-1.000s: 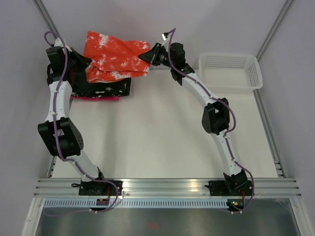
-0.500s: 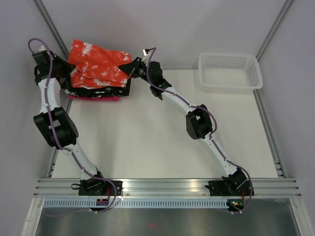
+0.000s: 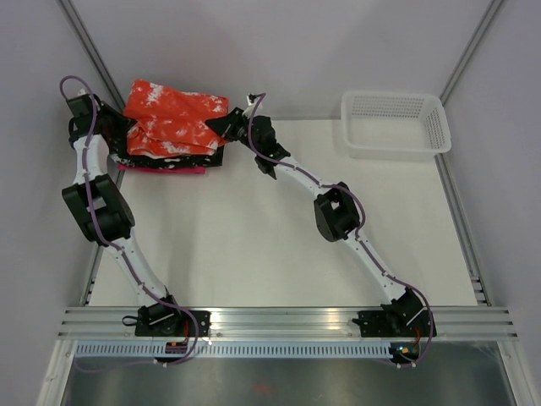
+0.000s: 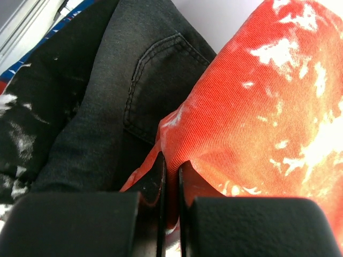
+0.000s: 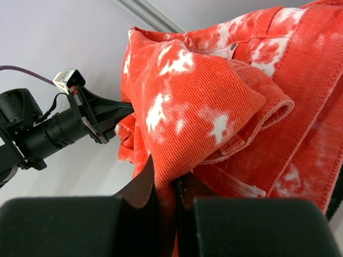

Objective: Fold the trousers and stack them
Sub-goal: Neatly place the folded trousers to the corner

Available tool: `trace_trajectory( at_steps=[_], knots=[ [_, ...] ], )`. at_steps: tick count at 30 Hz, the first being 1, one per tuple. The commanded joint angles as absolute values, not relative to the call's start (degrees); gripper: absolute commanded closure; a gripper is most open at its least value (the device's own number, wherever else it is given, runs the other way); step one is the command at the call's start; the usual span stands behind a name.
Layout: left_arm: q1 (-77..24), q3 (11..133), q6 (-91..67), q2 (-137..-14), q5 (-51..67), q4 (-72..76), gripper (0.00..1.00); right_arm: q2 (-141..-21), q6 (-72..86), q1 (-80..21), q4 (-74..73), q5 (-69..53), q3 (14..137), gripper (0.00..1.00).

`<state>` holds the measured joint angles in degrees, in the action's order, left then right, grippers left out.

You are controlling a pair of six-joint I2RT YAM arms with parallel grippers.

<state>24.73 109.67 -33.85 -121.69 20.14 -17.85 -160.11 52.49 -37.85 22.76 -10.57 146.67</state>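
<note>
Atop far-left stack [image 3: 173,158]: trousers [image 3: 173,118] | left claw [image 4: 170,168], right claw [image 5: 163,182] clamped on them | left wrist alone shows dark denim [image 4: 107,107] | bundle since shifted leftward.

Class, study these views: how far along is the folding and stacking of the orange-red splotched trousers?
Done: the orange-red, white-splotched fabric trousers are gathered into a folded bundle over the pile of black folded garments. In hand: the left gripper and right gripper each pinch an edge of the bundle. Left: letting go and leaving it tidy on the stack.
</note>
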Motion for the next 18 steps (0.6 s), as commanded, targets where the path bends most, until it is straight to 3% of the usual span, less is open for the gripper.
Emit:
trace_trajectory(
  at_steps=[1, 2, 5, 6, 7, 14, 17, 18],
  knots=[
    [31.7, 113.5, -34.2, -124.2, 2.9, -4.8, 0.98, -160.4, 53.7, -32.9, 27.9, -6.8, 149.8, 0.99],
    [31.6, 113.5, -34.3, -124.5, 2.1, -4.9, 0.98, -160.0, 53.5, -33.0, 27.4, -7.8, 149.3, 0.95],
    [31.8, 113.1, -34.6, -125.6, 2.6, -3.7, 0.98, -158.7, 53.3, -33.0, 26.0, -9.5, 148.4, 0.64],
    [31.6, 112.9, -34.8, -125.9, 3.1, -3.2, 0.98, -158.5, 53.1, -33.0, 25.6, -10.2, 148.3, 0.48],
    [31.7, 112.1, -35.1, -125.9, 3.7, -1.9, 0.98, -157.8, 53.0, -33.0, 25.2, -10.9, 148.0, 0.43],
    [30.4, 111.4, -33.2, -125.4, 12.0, 2.1, 0.96, -150.2, 51.3, -33.0, 21.6, -18.0, 142.0, 0.38],
    [29.7, 111.7, -32.0, -125.2, 13.6, 2.6, 0.89, -145.6, 50.0, -33.0, 21.4, -21.0, 137.3, 0.34],
    [29.3, 111.9, -31.4, -125.2, 14.1, 2.6, 0.78, -144.6, 49.4, -33.0, 21.4, -21.5, 136.2, 0.33]
  ],
)
